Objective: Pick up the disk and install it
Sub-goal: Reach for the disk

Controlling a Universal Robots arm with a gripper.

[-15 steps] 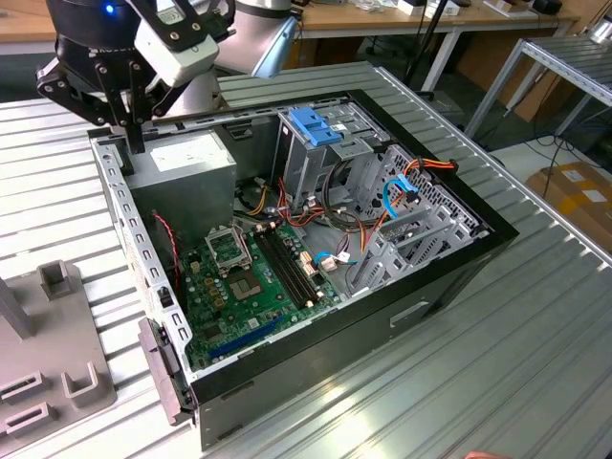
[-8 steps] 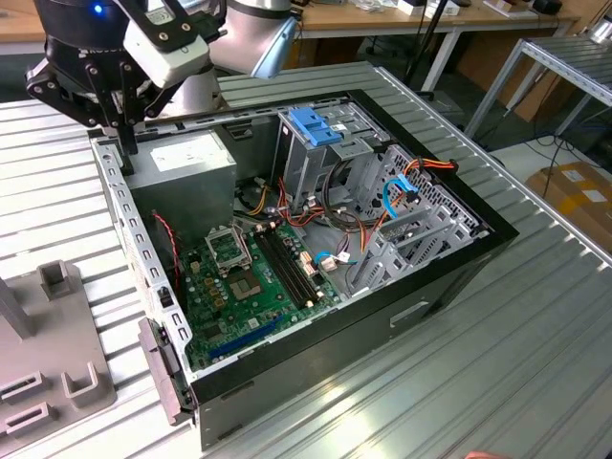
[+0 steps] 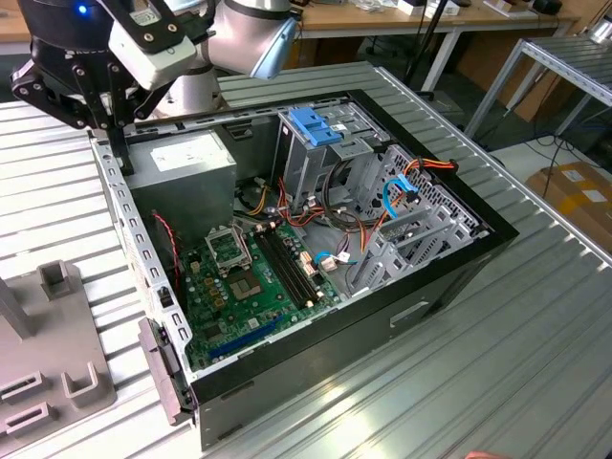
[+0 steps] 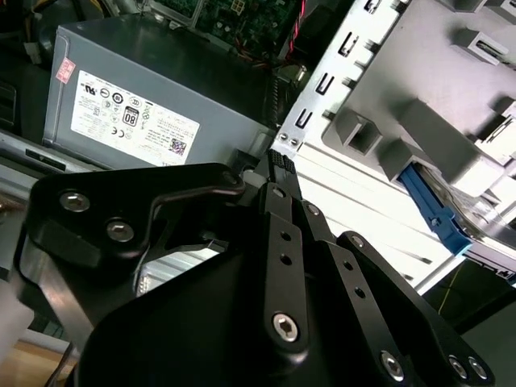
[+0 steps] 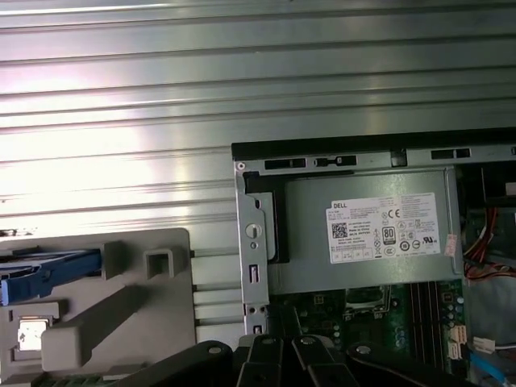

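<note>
Ribbed metal tabletop (image 3: 516, 373) carries an open computer case (image 3: 421, 296) across the middle of the exterior view and a grey fixture (image 3: 57, 363) at its lower left. At the upper left of that view the gripper (image 3: 117, 143) hangs over the case's corner, just above the power supply (image 3: 182, 158). It is closed, but it has no hold of the disk (image 5: 48, 268). The disk (image 4: 435, 214) sits in the fixture, well apart from the gripper, with its blue carrier edge showing in both wrist views. That edge runs along the table's ribs, so I judge the long axis to be parallel to them. Which end leads is hidden by the fixture and cut off by the frame. The pick-up is not yet done. To do it well, I would square the gripper across the carrier's short side, grip the blue frame evenly, and lift straight clear of the fixture's posts without tilting.
</note>
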